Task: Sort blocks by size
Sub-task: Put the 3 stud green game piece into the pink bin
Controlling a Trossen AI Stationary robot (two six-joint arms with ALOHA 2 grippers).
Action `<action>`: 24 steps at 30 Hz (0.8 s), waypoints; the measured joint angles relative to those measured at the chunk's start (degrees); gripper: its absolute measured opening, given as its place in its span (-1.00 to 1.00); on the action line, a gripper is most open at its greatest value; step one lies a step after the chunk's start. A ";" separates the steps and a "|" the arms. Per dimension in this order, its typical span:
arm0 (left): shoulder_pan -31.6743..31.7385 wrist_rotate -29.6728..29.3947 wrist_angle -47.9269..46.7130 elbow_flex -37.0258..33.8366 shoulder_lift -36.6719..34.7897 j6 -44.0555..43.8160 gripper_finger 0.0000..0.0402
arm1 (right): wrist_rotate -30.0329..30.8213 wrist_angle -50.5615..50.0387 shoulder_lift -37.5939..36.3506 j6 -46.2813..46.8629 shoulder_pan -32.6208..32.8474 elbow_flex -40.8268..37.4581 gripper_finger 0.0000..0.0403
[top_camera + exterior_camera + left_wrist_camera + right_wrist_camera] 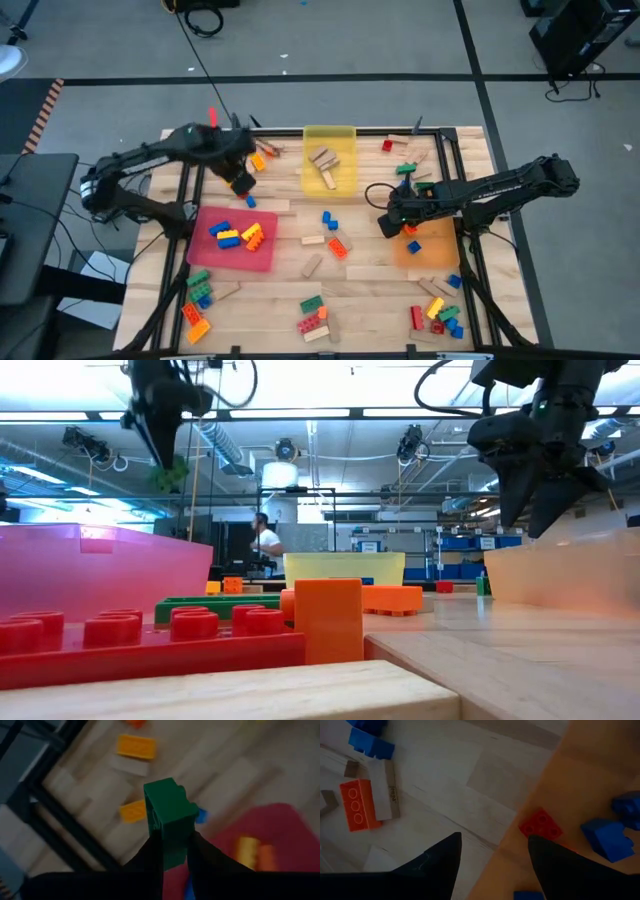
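Your left end effector [172, 845] is clamped on a green brick [170, 820], held in the air above the bench [370, 270] near the red tray [265, 260]. Your right end effector [495, 855] stands wide and empty over the orange tray's [580, 780] edge, just beside a small red brick [540, 827].

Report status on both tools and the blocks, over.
Left tool shut on green block, raised near red tray. Right tool open, empty, above orange tray edge. Nothing blocking.
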 joint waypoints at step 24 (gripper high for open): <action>-29.49 11.44 28.77 -29.06 5.49 -23.63 -0.64 | -0.18 6.83 0.00 -4.89 1.40 0.00 0.21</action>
